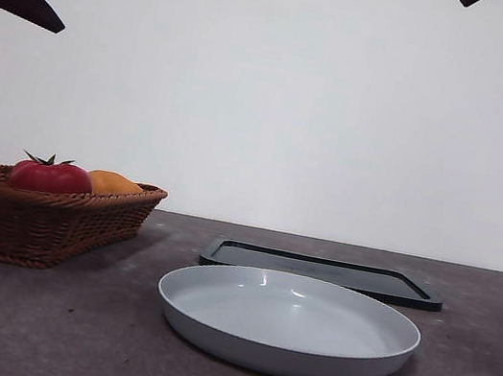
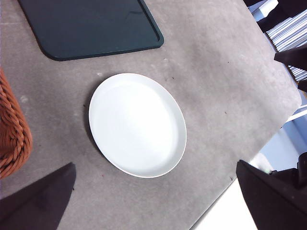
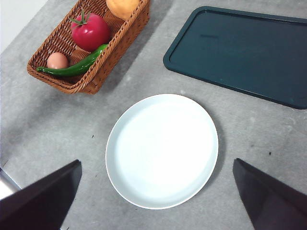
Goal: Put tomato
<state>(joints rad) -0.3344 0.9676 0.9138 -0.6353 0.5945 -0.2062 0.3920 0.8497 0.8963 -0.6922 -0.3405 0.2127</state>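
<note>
The red tomato [image 1: 49, 176] [image 3: 90, 31] with a green spiky calyx lies in the wicker basket [image 1: 31, 219] [image 3: 122, 33] at the left of the table. Both arms hang high above the table, far from it. My left gripper [image 2: 156, 201] is open over the table beside the white plate [image 2: 137, 123], with nothing between its jaws. My right gripper [image 3: 158, 201] is open too, above the plate [image 3: 162, 149] [image 1: 286, 323] and well away from the basket. In the front view the arms show only as black tips at the top corners.
The basket also holds an orange-yellow fruit [image 1: 113, 183] [image 3: 122, 6], a green chili pepper [image 3: 74, 67] and a brown egg [image 3: 57, 61]. A dark green tray [image 1: 320, 271] [image 3: 242, 52] [image 2: 91, 26] lies behind the plate. The table edge [image 2: 249, 158] runs close to the plate.
</note>
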